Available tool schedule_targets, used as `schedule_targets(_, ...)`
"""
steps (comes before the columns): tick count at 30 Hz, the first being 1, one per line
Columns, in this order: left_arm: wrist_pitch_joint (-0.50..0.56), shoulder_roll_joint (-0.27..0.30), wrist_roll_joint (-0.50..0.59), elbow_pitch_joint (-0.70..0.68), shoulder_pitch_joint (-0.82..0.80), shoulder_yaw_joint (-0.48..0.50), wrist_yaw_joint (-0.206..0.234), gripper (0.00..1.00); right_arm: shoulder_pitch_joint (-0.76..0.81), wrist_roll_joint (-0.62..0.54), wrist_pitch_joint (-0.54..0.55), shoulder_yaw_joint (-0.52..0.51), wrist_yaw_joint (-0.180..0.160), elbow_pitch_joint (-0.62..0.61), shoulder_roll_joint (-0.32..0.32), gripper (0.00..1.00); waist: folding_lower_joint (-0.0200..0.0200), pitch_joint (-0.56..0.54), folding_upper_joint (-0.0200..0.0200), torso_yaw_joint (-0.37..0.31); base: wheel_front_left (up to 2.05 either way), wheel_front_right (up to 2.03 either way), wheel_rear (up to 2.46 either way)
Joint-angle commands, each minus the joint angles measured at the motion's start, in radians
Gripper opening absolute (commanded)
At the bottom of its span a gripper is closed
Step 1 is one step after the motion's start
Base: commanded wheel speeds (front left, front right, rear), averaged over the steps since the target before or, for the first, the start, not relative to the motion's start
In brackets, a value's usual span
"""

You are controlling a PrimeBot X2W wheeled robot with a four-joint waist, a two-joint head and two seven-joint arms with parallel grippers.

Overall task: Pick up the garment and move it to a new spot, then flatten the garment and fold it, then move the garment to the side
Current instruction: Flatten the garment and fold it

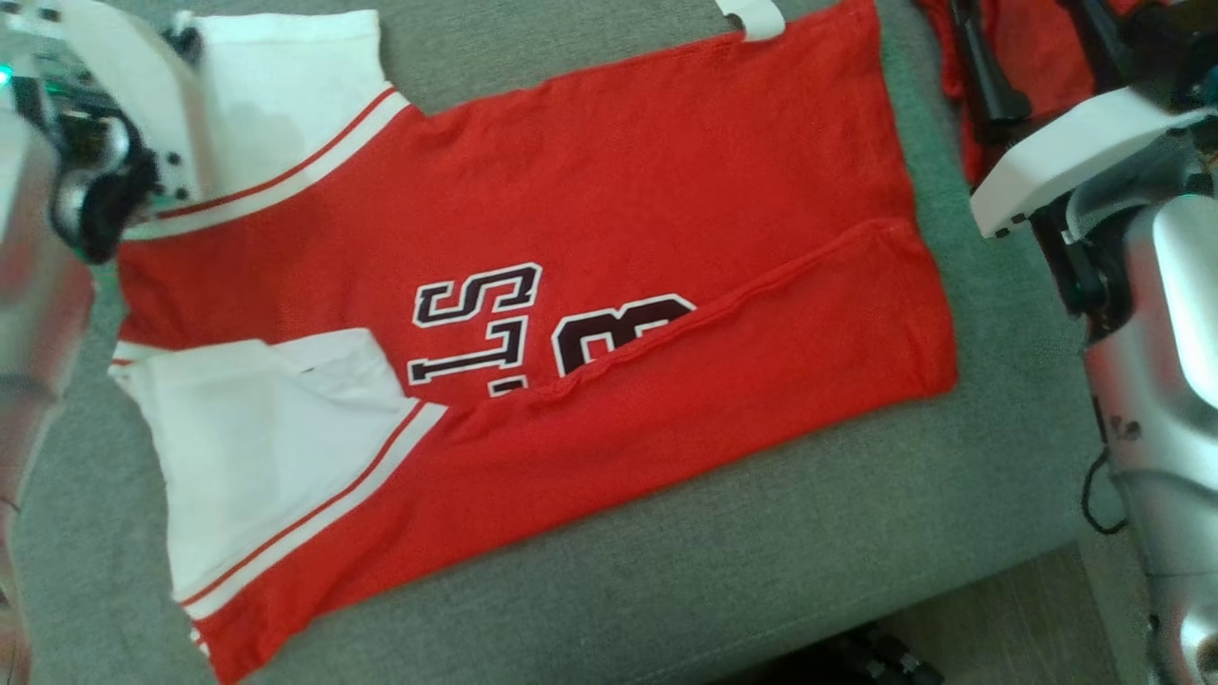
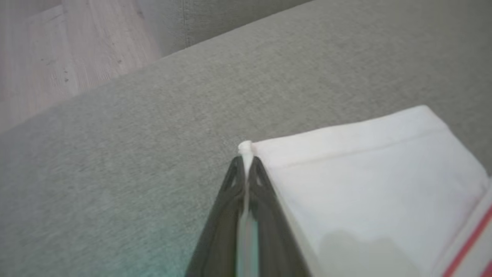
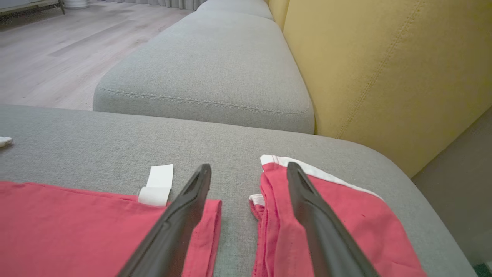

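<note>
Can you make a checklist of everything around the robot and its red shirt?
Surface: grey cushion.
Job's things: red jersey spread out, lower edge folded over its number; white tag at its edge.
Clutter: second red garment beside it.
End effectors: left end effector shut on corner of white sleeve; right end effector open over the gap between garments.
Cables: black cable by right arm.
Surroundings: wooden floor, yellow backrest.

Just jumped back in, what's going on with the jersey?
The red jersey lies spread on the grey sofa cushion, one long side folded over part of its lettering. The left claw is pinched on a corner of a white sleeve. The right claw is open and empty, poised over the gap between the jersey and a second red garment.
</note>
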Motion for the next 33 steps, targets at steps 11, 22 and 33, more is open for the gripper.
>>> schedule_targets(11,-0.325,0.016,0.017,-0.09,0.011,-0.037,0.005,0.0,-0.024,0.022,0.034,0.045,-0.001,0.026,-0.088,1.0,0.0001,-0.092,0.0,0.143,0.0,0.0,0.0)
schedule_targets(22,-0.457,-0.003,0.027,-0.259,0.116,-0.057,0.02,0.0,-0.019,0.097,0.11,0.095,-0.001,0.186,-0.168,1.0,0.0001,-0.141,0.0,0.278,0.0,0.0,0.0)
schedule_targets(33,-0.435,-0.004,0.037,-0.432,0.18,-0.095,0.051,0.0,-0.068,0.119,0.161,0.129,-0.001,0.368,-0.22,1.0,0.0001,-0.112,0.0,0.354,0.0,0.0,0.0)
